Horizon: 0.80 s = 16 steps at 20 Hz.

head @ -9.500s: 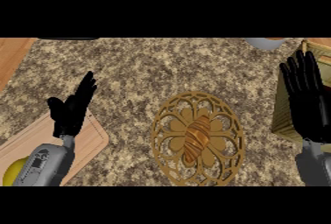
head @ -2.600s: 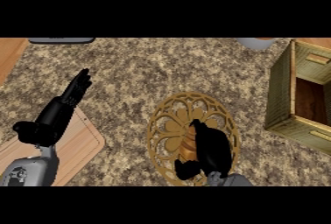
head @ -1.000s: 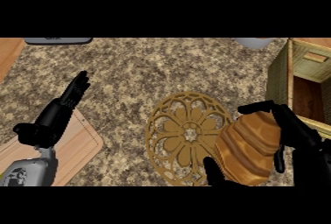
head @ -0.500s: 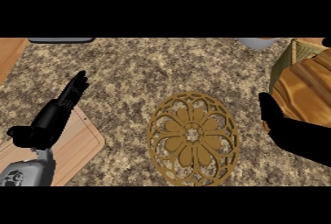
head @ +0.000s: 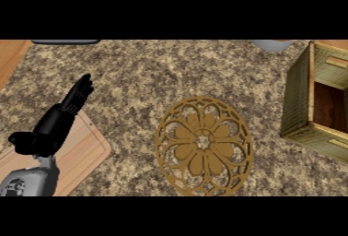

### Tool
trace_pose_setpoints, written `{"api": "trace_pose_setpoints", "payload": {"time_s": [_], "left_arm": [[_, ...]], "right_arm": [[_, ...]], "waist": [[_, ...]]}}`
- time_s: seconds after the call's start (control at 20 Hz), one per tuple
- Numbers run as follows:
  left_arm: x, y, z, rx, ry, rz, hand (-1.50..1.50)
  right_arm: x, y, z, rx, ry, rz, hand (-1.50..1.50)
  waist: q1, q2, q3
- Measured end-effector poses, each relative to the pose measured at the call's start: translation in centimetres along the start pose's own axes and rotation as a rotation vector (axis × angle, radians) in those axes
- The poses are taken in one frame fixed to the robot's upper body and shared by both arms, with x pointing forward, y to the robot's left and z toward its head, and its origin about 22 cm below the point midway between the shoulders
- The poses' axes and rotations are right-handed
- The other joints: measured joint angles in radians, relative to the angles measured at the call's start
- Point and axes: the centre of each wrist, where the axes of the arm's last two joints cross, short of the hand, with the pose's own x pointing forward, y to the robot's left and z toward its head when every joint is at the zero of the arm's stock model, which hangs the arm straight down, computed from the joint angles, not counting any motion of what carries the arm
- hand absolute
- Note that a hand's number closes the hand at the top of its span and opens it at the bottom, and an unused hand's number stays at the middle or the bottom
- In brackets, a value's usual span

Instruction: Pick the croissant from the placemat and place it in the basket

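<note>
Kitchen, probably: speckled stone counter (head: 170,73), wooden cutting board (head: 85,154), ornate placemat (head: 204,145), basket (head: 299,106).

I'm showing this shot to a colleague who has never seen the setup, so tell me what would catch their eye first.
First the round, golden-brown placemat with its cut-out flower pattern, lying bare in the middle of the speckled counter. Next the boxy green basket with a wooden inside at the right edge; no croissant shows in the part visible. At the left, the left hand is held open, fingers pointing up, above a pale wooden board; the right hand is out of view.
</note>
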Motion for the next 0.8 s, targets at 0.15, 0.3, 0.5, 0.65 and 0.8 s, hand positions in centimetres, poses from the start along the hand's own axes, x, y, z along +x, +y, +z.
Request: {"api": "trace_pose_setpoints", "payload": {"time_s": [0.15, 0.3, 0.5, 0.65, 0.8], "left_arm": [[0.4, 0.1, -0.1, -0.005, 0.003, 0.003, 0.00], [0.7, -0.4, 0.1, -0.009, 0.004, 0.010, 0.00], [0.1, -0.1, 0.1, -0.006, 0.004, 0.005, 0.00], [0.6, -0.4, 0.0, -0.008, 0.003, 0.003, 0.00], [0.1, -0.2, -0.2, -0.015, 0.004, 0.006, 0.00]], "right_arm": [[-1.2, -0.9, -2.1, -0.020, 0.042, 0.007, 1.50], [-2.8, -1.6, -4.1, -0.027, 0.080, 0.013, 1.50], [-6.0, -2.1, -5.7, -0.004, 0.106, 0.030, 1.50], [-8.3, -2.0, -7.0, 0.002, 0.113, 0.036, 1.50], [-10.6, -1.4, -7.8, -0.022, 0.107, 0.043, 1.50]], "waist": [[0.000, 0.000, 0.000], [0.001, 0.000, 0.000], [-0.002, 0.000, 0.000], [0.000, 0.001, 0.001], [0.001, 0.001, 0.001]]}}
